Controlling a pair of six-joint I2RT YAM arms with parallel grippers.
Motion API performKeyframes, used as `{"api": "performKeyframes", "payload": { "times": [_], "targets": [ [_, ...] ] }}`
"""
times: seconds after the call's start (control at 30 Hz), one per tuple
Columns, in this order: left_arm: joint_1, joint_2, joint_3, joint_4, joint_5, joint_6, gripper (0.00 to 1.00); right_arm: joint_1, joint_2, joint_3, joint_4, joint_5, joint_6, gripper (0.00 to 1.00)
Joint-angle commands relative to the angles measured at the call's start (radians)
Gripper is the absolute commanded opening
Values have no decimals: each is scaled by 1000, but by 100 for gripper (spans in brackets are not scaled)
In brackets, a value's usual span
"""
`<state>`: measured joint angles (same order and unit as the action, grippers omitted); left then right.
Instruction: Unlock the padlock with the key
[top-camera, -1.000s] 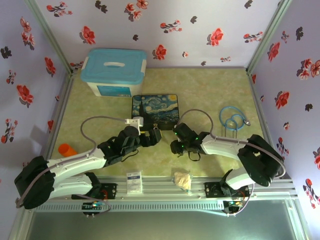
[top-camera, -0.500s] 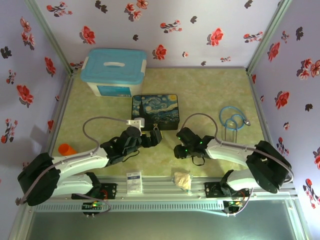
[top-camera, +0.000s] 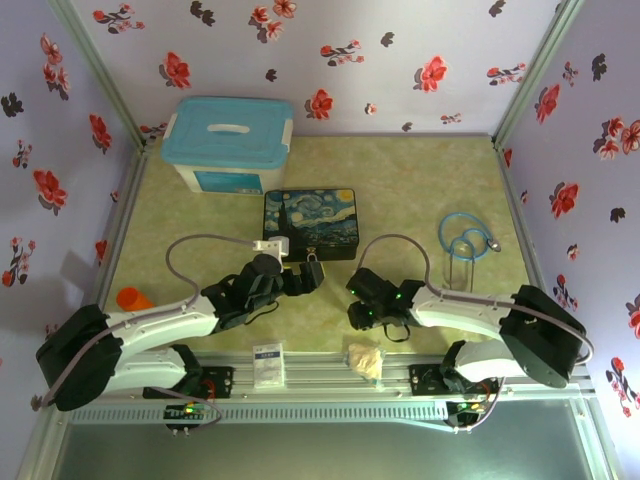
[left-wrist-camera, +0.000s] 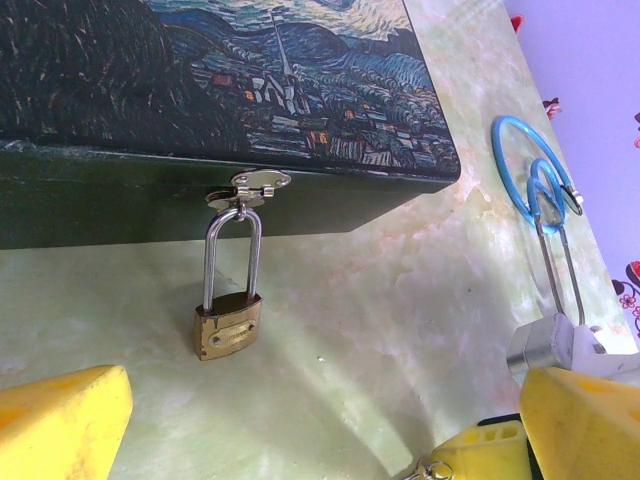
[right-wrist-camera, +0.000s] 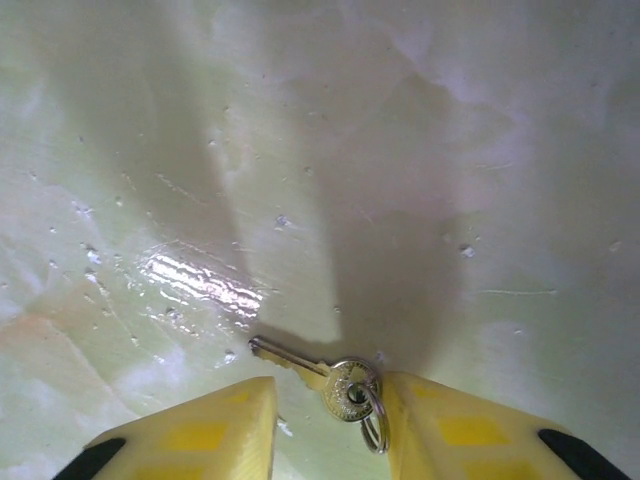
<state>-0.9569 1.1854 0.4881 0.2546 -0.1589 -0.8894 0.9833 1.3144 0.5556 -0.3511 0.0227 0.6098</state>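
Pale green marbled counter (top-camera: 420, 180) in a flower-papered booth: lock closed, key not yet lifted.
The small brass padlock (left-wrist-camera: 228, 325) is hooked by its closed silver shackle through the clasp of the dark starry-night box (left-wrist-camera: 200, 100). The thin silver key (right-wrist-camera: 318, 372) on its ring lies flat on the counter. The right hand (right-wrist-camera: 330, 405) straddles the key's head, fingers apart, nothing clamped. The left hand (left-wrist-camera: 320, 430) gapes wide facing the padlock. Grasping, inserting and turning all seem left to do.

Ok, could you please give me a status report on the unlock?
Left gripper open, near padlock. Right gripper low, jaws open astride key on table, not gripped. Padlock shut, hanging from box clasp. Obstructions: none seen.
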Motion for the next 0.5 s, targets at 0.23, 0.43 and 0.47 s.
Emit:
{"api": "performKeyframes", "payload": {
  "times": [0.23,0.43,0.47],
  "targets": [
    [7,-5,-9,15,-24,-16,100,35,84,30,-67,58,-35,22],
    [7,0,-13,16,-28,-20,100,37,43,3,-25,38,8,0],
    [7,4,-14,17,-27,-23,100,35,30,-4,-8,29,19,0]
  ]
}}
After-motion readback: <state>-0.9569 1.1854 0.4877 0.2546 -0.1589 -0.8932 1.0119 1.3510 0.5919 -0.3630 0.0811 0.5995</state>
